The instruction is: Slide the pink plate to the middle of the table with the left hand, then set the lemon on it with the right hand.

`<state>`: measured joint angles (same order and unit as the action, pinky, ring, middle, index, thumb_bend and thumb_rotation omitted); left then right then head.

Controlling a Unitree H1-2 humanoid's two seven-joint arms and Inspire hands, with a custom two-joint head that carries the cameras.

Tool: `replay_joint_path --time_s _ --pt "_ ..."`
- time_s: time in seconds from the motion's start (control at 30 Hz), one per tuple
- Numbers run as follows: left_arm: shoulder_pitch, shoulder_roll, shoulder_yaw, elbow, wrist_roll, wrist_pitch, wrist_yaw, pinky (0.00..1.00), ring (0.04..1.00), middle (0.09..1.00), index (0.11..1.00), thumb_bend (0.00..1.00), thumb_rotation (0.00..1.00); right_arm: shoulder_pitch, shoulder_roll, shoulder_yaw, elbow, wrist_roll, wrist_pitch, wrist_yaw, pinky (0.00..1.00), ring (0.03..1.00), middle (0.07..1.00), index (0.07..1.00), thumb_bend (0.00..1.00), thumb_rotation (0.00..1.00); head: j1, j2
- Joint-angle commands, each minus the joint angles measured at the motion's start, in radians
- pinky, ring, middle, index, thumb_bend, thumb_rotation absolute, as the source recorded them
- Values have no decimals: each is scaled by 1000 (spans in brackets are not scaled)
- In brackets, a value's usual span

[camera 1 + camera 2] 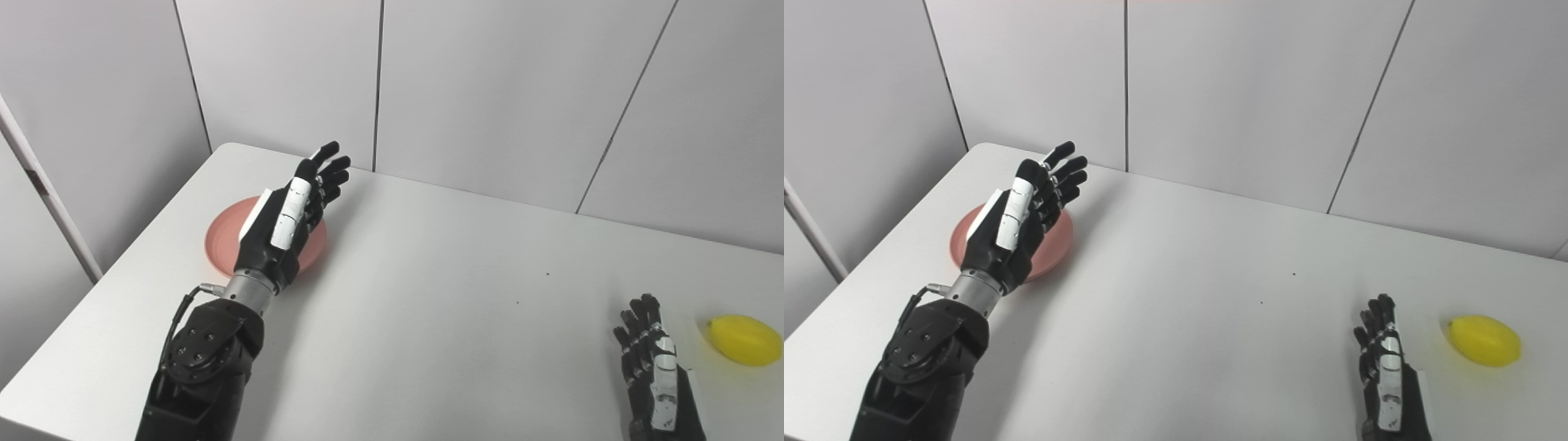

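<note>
White table (429, 318), matte and smooth, rounded at the far left corner, backed by pale grey wall panels (490, 92) split by thin dark seams. A few tiny dark specks on the tabletop right of centre.

Left arm (202, 361), black jointed casing with a bare metal wrist collar and a thin looped cable at its side, reaching in over the table's left part. Left hand (291, 211), glossy black with white plates along the thumb and the hand's edge, held over the pink plate (220, 236) with fingers extended and fanned apart, gripping nothing; contact with the plate could not be judged. Pink plate round, shallow, salmon-toned and matte, lying at the left side of the table, well off the middle, largely covered by the hand.

Right hand (1384, 367), same black and white build, low at the near right edge, fingers straight and slightly spread, empty, just beside the lemon (1485, 340) without touching. Lemon bright yellow, smooth, oval with a small nub at one end, resting on the table at far right.

Right eye view: lemon whole and clear of the frame edge. Left eye view: lemon pressed against the right border, more of the slanted white post (49, 196) at far left.
</note>
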<state>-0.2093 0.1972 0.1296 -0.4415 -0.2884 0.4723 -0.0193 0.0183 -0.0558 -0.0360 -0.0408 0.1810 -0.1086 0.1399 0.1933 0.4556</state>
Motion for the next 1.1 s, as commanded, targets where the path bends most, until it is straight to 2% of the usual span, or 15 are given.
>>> replay_joint_path --time_s 0.0,0.23,0.3,0.4,0.63,1.07 --pt "-56 45 11 16 -26 -4 -27 904 884 879 914 944 915 59 27 7 86 5 -43 1 1000 1000 1000 999 714 1000 3 3" --pt "-91 151 57 99 -94 -5 -63 920 881 865 903 954 921 67 20 7 64 8 -28 5 1000 1000 1000 1000 716 1000 -1 20" --pt "-113 186 76 142 -107 -23 -97 928 888 859 905 978 906 69 20 6 65 8 -38 6 1000 1000 1000 999 709 1000 -1 21" --pt "-145 221 95 186 -108 -40 -123 877 868 840 899 995 912 70 18 5 63 8 -37 7 1000 1000 1000 1000 706 1000 -1 24" --pt "-173 224 130 194 -106 -28 -121 845 879 882 921 974 950 74 17 6 48 9 -21 6 1000 1000 1000 1000 707 1000 -2 26" --pt "-238 265 196 338 -126 -40 -140 764 808 826 935 989 914 72 20 10 51 3 -24 4 1000 1000 1000 1000 705 1000 -9 27"
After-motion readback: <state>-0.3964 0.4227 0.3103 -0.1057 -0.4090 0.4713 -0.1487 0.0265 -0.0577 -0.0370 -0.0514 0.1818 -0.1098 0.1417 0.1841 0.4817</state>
